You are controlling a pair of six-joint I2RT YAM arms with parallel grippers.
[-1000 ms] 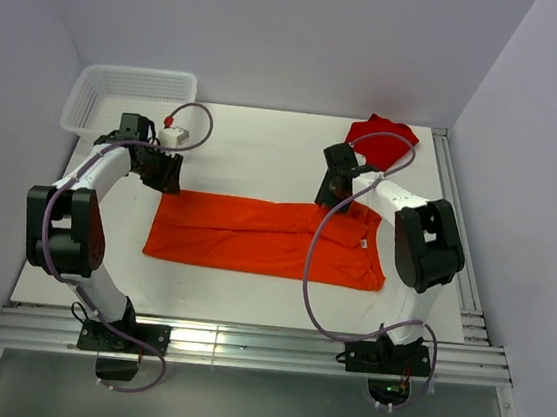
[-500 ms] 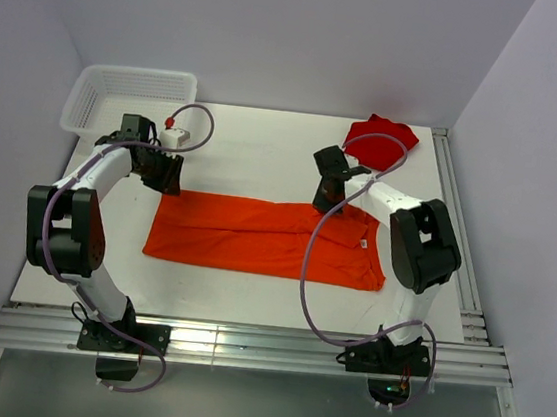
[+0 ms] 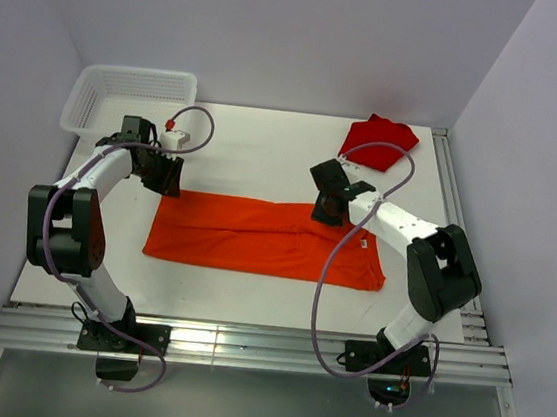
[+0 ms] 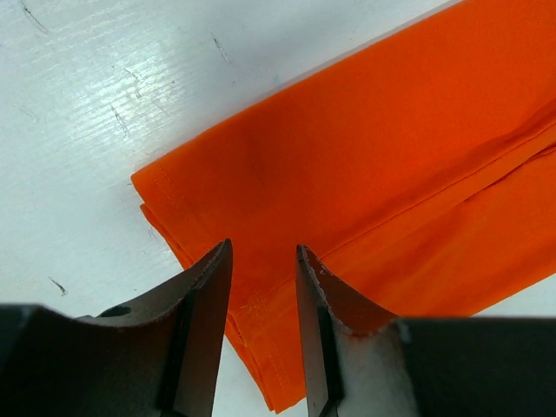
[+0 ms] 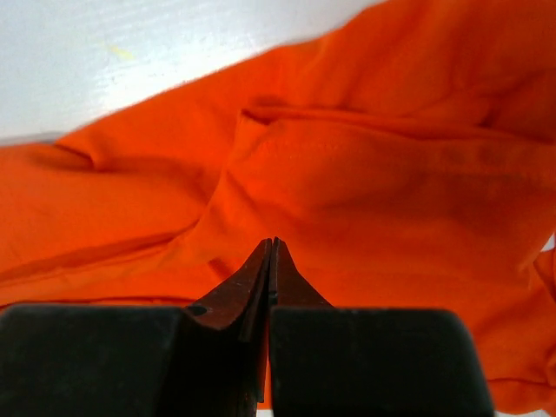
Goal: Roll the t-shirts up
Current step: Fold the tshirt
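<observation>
The orange t-shirt (image 3: 265,237) lies folded in a long strip across the desk (image 3: 254,155), and the red t-shirt (image 3: 377,139) sits far right. The left claw (image 3: 166,178) hangs half-open over the strip's far left corner, holding nothing. The right claw (image 3: 326,212) is closed tight at the far edge; I cannot tell whether it has nipped cloth. Rolling looks about to begin, and it needs a sure grip on one end.

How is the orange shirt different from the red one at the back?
The orange tee lies flat, folded into a long strip across the middle of the table; the red tee sits bunched in the far right corner. The orange tee covers much more of the table than the red tee. The orange tee is brighter, the red tee darker. Both are soft cloth.
</observation>
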